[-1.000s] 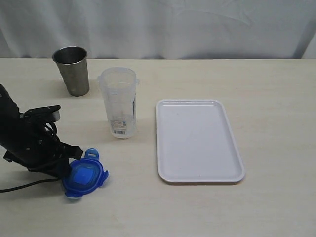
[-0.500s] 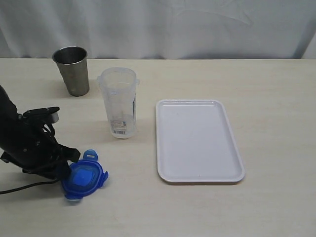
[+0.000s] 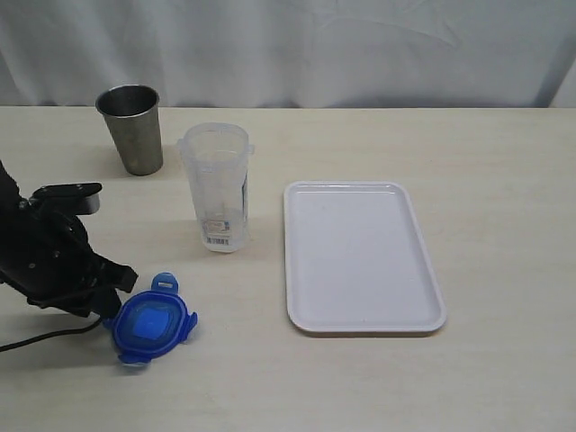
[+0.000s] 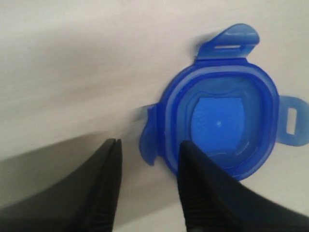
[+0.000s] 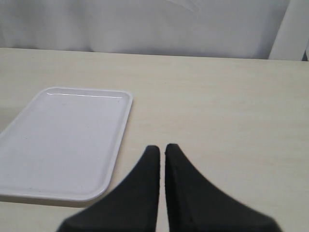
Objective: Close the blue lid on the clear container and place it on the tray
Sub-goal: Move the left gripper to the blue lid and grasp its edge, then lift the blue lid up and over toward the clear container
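Note:
The blue lid (image 3: pixel 149 327) lies flat on the table at the front left, its flaps spread out; no sticker shows. In the left wrist view the blue lid (image 4: pixel 223 126) sits just past my left gripper (image 4: pixel 150 144), which is open. One side flap lies between the fingertips, and one finger (image 4: pixel 195 179) overlaps the lid's rim. From outside, my left gripper (image 3: pixel 110 313) is at the lid's left edge. The clear container (image 3: pixel 217 185) stands upright and uncovered behind the lid. The white tray (image 3: pixel 364 259) lies to its right. My right gripper (image 5: pixel 160 148) is shut and holds nothing, beside the tray (image 5: pixel 63 140).
A grey metal cup (image 3: pixel 132 128) stands at the back left, behind the container. A white curtain hangs along the table's far edge. The left arm's black cable (image 3: pixel 36 340) trails along the front left of the table.
My left arm has drawn back to the left, and the lid has shifted slightly left and toward the front edge. Container, tray and cup have not moved.

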`<state>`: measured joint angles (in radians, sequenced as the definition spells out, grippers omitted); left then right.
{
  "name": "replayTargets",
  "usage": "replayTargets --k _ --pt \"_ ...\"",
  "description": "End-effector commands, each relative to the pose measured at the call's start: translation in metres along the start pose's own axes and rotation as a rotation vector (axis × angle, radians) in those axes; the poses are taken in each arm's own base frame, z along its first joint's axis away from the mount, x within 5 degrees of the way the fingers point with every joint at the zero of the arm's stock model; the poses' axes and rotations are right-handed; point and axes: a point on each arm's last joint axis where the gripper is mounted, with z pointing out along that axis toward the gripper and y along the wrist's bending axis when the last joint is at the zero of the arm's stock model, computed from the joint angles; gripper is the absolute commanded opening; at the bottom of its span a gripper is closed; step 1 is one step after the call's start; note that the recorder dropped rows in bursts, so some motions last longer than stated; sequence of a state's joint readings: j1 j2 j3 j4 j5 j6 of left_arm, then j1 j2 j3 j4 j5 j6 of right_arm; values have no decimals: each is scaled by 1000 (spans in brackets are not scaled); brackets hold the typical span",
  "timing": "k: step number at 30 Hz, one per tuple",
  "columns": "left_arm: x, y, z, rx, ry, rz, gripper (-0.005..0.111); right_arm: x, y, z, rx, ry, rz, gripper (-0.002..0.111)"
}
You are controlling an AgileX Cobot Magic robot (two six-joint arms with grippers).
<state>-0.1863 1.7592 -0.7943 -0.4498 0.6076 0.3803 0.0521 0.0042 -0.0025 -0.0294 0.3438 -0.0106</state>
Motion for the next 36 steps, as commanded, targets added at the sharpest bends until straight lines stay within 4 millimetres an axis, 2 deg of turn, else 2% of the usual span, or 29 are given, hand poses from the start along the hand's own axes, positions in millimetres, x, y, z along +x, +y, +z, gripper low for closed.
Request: replayTargets --k 1,11,18,21,25,29,36 --pt "-1 2 -1 -20 -14 -19 43 0 0 0 6 -4 4 5" --pt "1 5 16 -14 40 -43 42 0 0 0 6 -4 4 5" --pt "-1 5 16 -3 13 31 10 0 0 0 6 -4 4 5" --pt "-1 4 16 2 14 49 0 0 0 0 6 -4 4 5" --pt "-1 3 14 4 11 54 0 0 0 0 6 -4 4 5" --pt "-8 -1 -5 -4 -37 98 0 0 0 0 6 -4 4 5" --pt "-33 -18 -73 -20 -248 198 0 0 0 0 6 -4 4 5"
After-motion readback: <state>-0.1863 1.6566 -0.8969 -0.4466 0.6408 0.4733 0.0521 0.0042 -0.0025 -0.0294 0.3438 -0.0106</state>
